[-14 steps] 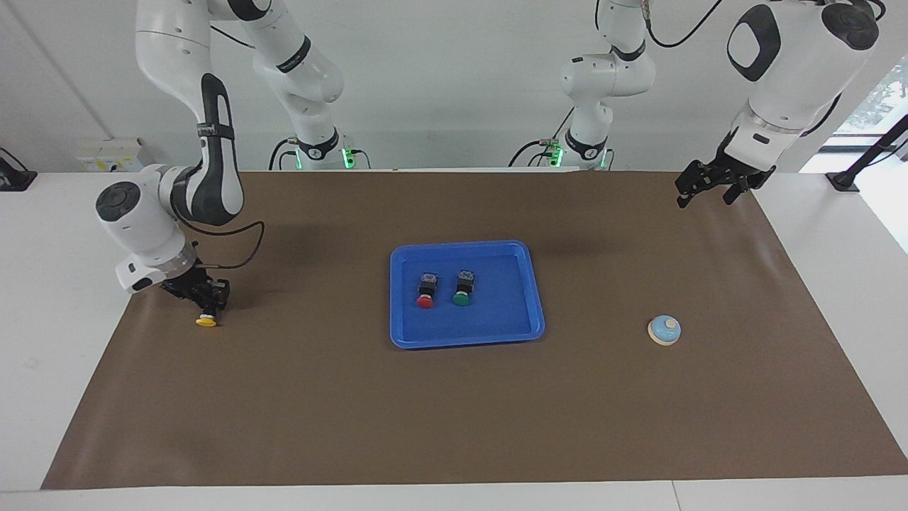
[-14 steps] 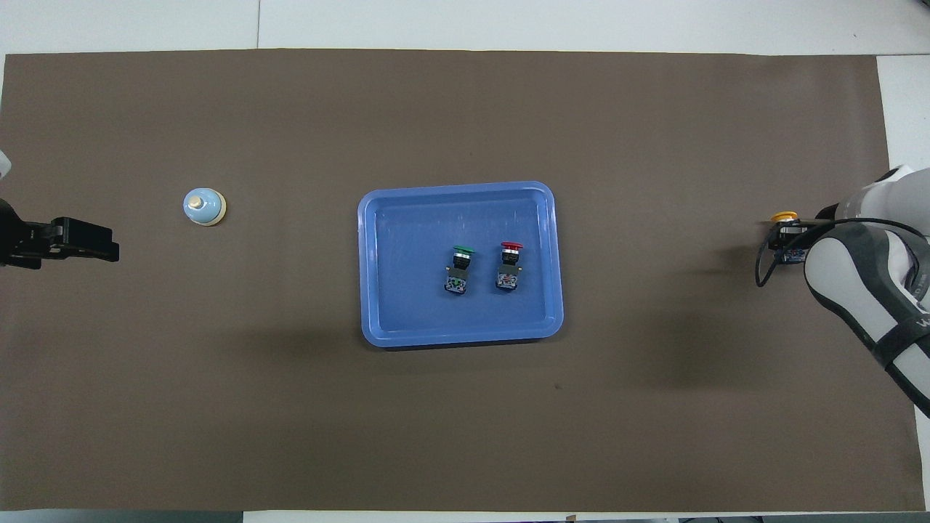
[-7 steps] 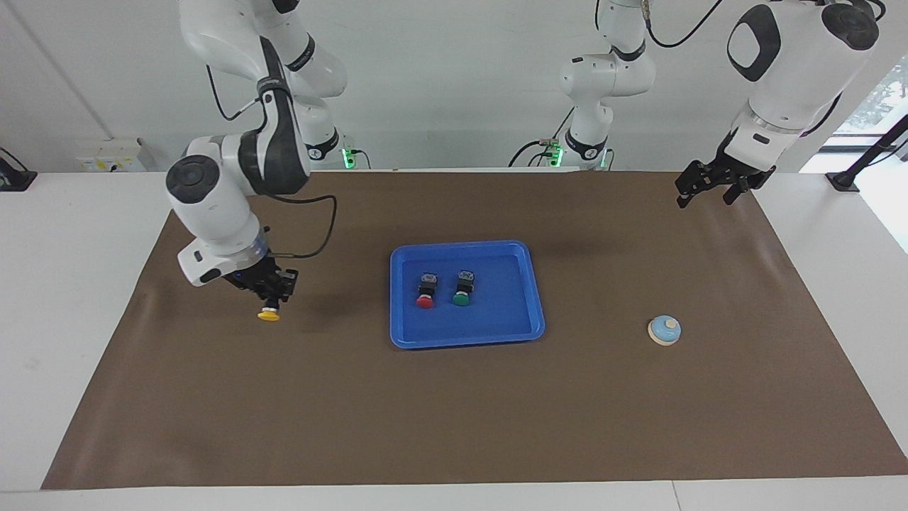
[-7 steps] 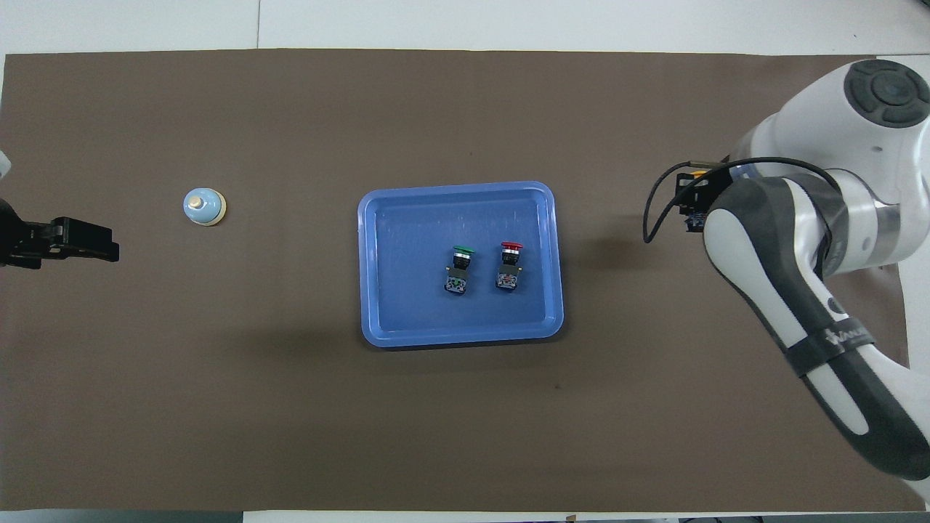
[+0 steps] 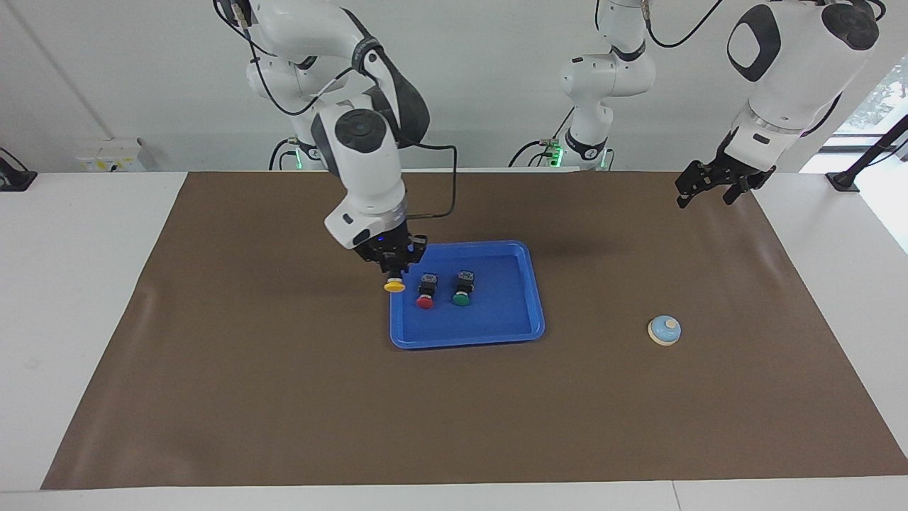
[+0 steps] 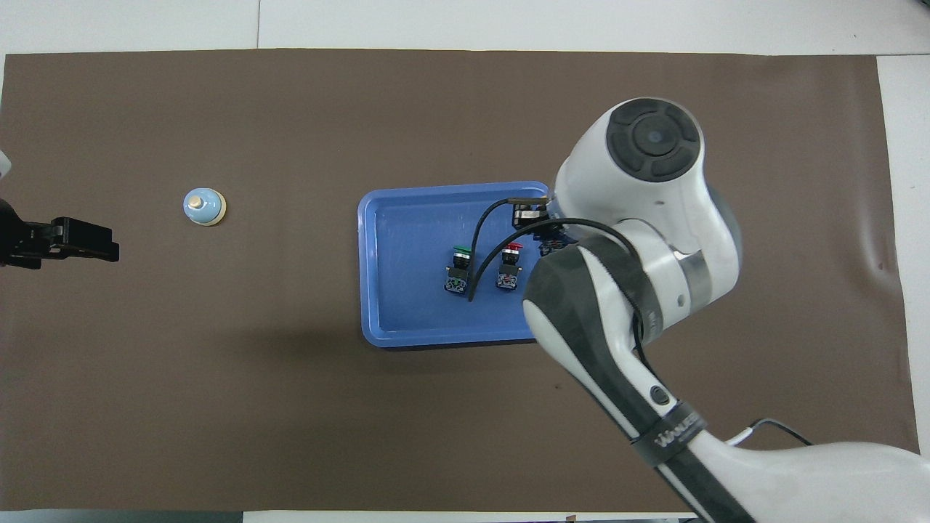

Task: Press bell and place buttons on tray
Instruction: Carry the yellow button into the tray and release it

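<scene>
The right gripper point(image 5: 392, 268) hangs over the edge of the blue tray point(image 5: 528, 298) at the right arm's end, its fingers clamped on the black body of the yellow button point(image 5: 394, 286), cap pointing down. Just beside the fingers, inside the tray, lie the red button point(image 5: 425, 292) and the green button point(image 5: 462, 289), close together; the rest of the tray floor is bare. The bell point(image 5: 664, 330) stands well apart on the brown mat point(image 5: 284, 397). The left gripper point(image 5: 709, 186) waits above the mat's edge, fingers spread and holding nothing.

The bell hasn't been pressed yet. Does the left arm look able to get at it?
Probably yes: the left claw hangs over bare mat, and nothing stands between it and the bell.
</scene>
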Controlling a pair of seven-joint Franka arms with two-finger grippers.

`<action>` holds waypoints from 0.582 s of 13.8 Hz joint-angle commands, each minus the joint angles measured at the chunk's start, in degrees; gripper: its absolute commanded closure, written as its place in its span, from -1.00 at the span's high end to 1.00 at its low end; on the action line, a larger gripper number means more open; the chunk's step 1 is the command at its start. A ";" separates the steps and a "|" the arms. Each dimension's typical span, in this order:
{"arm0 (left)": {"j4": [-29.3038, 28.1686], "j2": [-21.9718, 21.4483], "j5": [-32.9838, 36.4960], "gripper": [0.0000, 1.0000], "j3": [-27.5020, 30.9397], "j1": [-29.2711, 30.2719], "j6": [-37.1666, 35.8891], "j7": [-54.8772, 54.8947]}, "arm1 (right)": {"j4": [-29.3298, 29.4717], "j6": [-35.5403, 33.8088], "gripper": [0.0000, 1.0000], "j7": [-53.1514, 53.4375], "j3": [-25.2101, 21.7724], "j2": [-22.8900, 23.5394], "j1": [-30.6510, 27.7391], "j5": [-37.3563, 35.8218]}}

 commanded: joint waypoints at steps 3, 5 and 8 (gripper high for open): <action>-0.10 -0.59 0.30 1.00 0.04 0.11 -0.13 -0.06 | 3.08 3.08 -1.00 5.84 -0.55 5.21 9.92 -0.40; -0.10 -0.59 0.30 1.00 0.13 0.11 -0.13 -0.06 | 5.46 4.74 -1.00 10.47 -0.64 9.08 13.52 -2.50; -0.10 -0.59 0.30 1.00 0.13 0.11 -0.13 -0.06 | 5.47 9.22 -1.00 14.79 -0.64 12.51 16.61 -4.27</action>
